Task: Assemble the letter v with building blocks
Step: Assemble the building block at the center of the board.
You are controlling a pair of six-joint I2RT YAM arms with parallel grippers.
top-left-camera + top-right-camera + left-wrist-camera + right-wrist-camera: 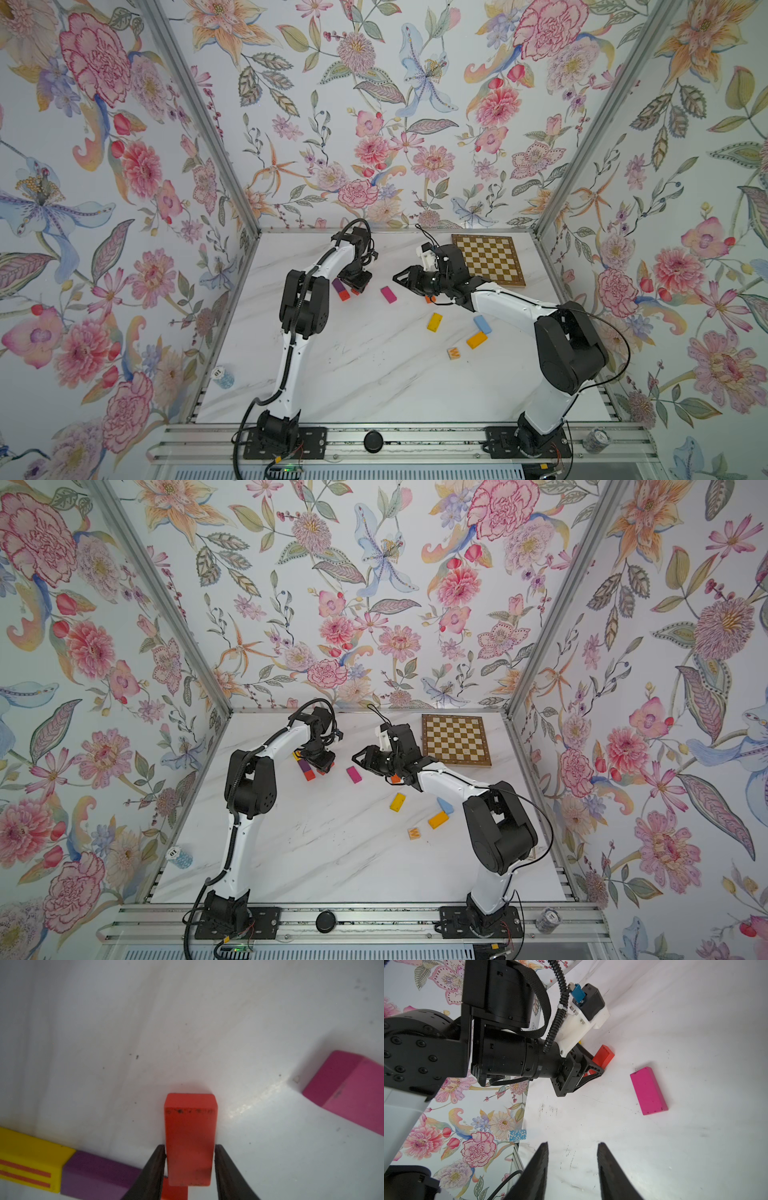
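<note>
Building blocks [344, 296] of the unfinished letter v [338, 286] lay well left of the brown-and-cream chessboard [490, 259]. A yellow orange-striped wooden block [31, 1159], a purple wooden block [97, 1174] and a red wooden block butted end to end as one stroke. At that stroke's end another red wooden block [190, 1122] pointed away, its long axis roughly crosswise to the row. The left gripper [190, 1147] hugged its sides; clamped or loose could not be told. Nearer the chessboard, a magenta wooden block [388, 294] lay unplaced and the right gripper [573, 1144] hung open, empty. Most of the second stroke looked undone.
</note>
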